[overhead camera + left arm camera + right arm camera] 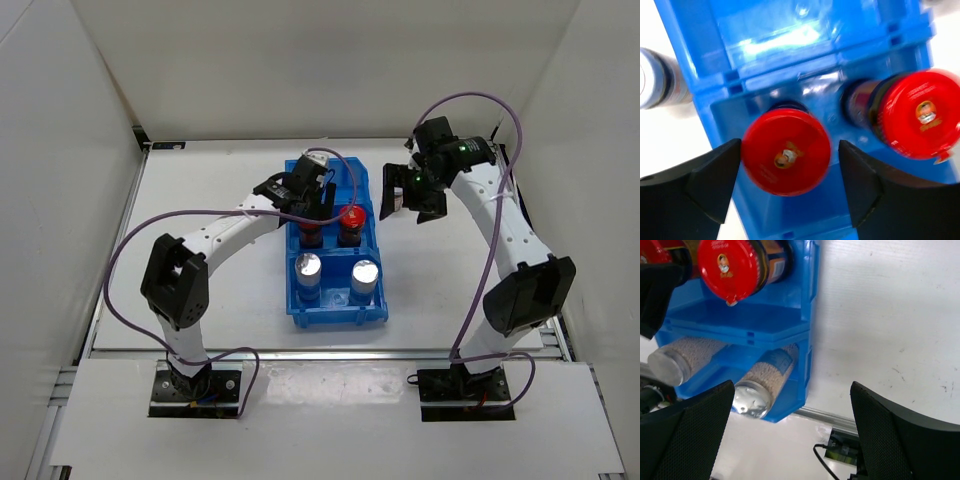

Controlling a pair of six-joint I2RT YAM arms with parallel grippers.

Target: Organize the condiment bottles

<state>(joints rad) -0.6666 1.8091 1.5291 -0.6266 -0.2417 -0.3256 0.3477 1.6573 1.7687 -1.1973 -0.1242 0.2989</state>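
Left wrist view gives us the left pincer point(790, 156) spread astride a red-capped jar point(786, 159) in the middle compartment of the blue bin point(700, 45), apparently clear of it, while our right pincer point(792, 390) gapes empty.

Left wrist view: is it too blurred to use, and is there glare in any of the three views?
Left wrist: blurred, with the right red-capped jar smeared most; glare whitens the blue bin floor behind it. Right wrist: fairly sharp, with a bright reflection on the lid of the nearer silver-topped jar. Top external: sharp and evenly lit, with soft shadows only.
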